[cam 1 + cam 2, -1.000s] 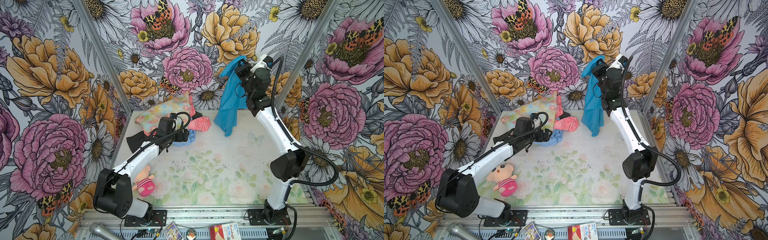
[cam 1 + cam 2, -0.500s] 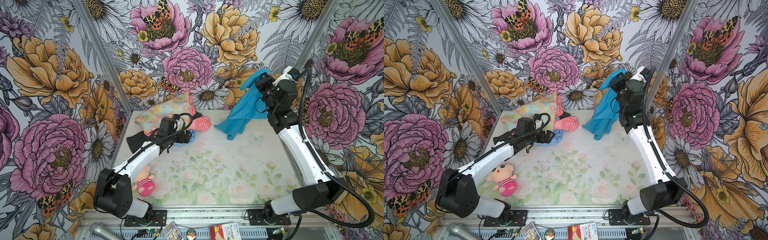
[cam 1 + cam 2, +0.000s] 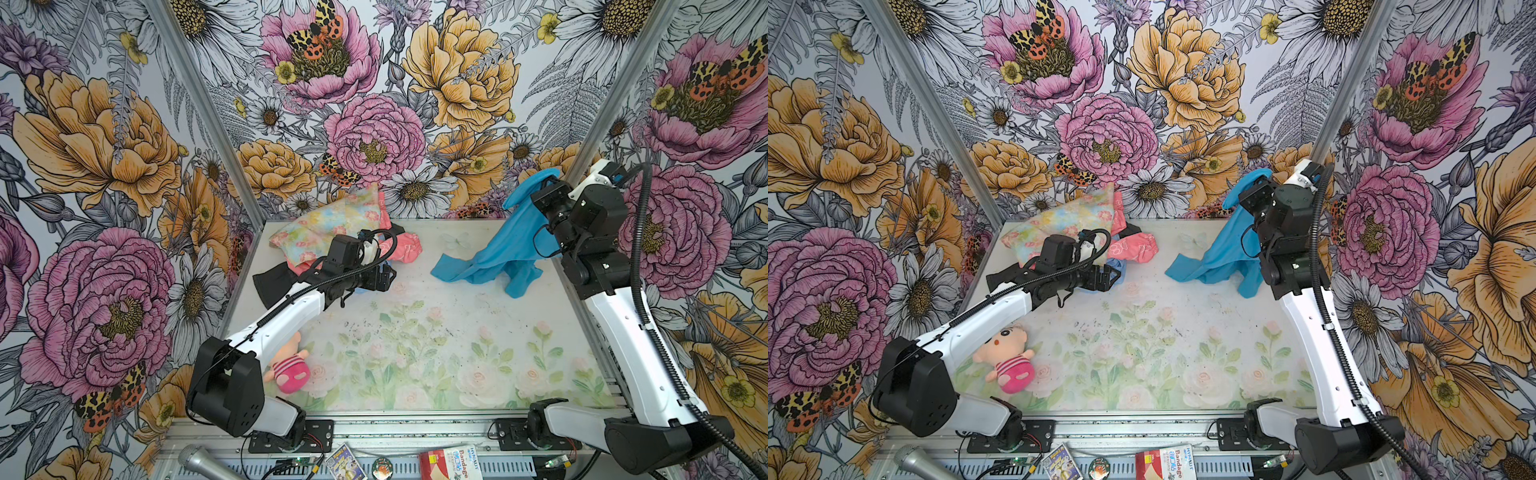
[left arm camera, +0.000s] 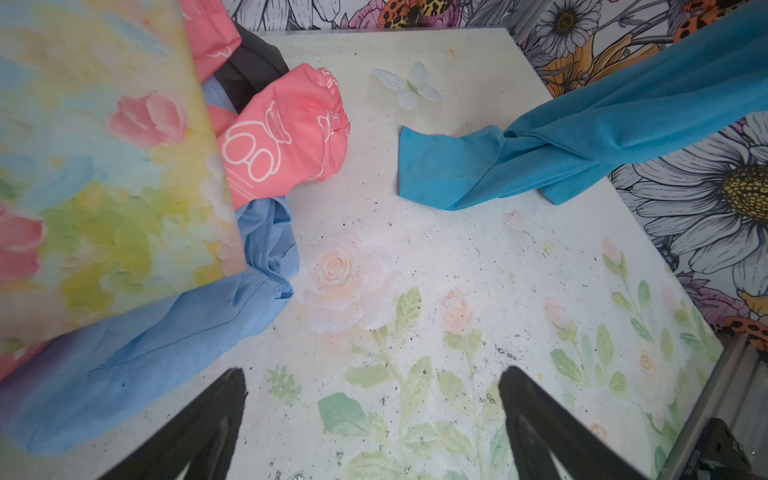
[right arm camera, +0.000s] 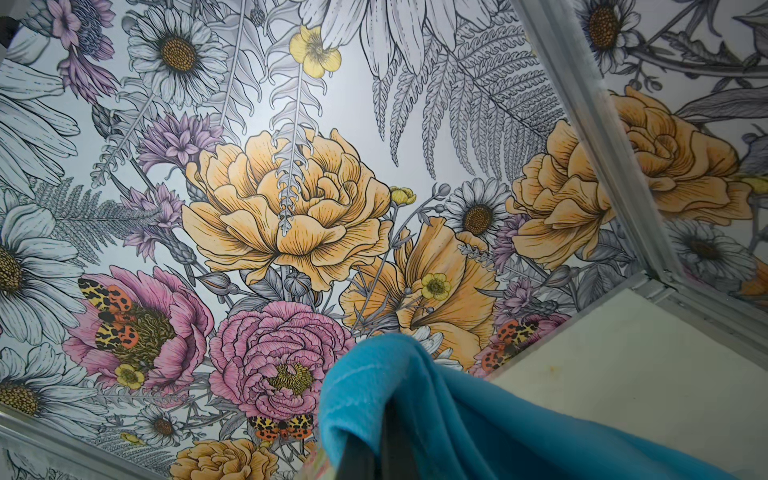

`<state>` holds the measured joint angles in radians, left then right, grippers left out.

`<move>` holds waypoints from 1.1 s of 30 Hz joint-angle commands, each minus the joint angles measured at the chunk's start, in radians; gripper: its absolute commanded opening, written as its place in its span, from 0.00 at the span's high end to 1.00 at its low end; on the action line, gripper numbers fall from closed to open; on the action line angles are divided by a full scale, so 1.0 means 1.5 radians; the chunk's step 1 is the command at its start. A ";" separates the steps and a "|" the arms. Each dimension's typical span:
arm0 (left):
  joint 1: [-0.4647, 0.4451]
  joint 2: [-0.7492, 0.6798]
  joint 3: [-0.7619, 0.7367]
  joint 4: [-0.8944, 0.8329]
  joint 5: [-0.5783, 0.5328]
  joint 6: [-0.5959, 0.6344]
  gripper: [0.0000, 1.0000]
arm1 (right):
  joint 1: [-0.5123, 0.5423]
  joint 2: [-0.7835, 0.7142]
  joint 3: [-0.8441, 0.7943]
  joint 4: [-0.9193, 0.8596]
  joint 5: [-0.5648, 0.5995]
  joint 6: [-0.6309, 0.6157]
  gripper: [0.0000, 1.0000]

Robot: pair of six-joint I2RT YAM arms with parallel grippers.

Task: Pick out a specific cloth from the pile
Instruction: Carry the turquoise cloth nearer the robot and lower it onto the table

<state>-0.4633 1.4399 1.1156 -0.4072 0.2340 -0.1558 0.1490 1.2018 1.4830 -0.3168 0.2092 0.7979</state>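
**Right jaws clamped on the cloth [image 3: 494, 253], left jaws spread and empty**

The cloth hung from the raised right jaws by the far right corner, its tail resting on the surface [image 3: 415, 332], well apart from the pile [image 3: 316, 228]. Picking looked done; only setting down remained.

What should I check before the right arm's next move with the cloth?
1. Grip, right end effector shut on cloth: ok.
2. Colour plain turquoise, no print: ok.
3. Gap between cloth and pile: ok.
4. All fabric off table: not ok, lower end lies on it.
5. Idle left end effector open, empty: ok.
6. How much fabric is pinched: cannot tell.
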 commanded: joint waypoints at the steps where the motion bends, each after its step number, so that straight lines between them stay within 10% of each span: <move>1: -0.019 -0.020 0.019 -0.018 0.024 0.016 0.03 | -0.008 -0.046 -0.028 -0.055 0.010 -0.023 1.00; 33: -0.158 0.022 0.067 -0.037 -0.014 -0.008 0.03 | -0.063 -0.295 -0.094 -0.317 0.089 -0.117 1.00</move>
<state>-0.6895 1.4605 1.1934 -0.4610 0.2329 -0.1574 0.0593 0.7609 1.3106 -0.7753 0.3153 0.6521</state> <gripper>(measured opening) 0.968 0.048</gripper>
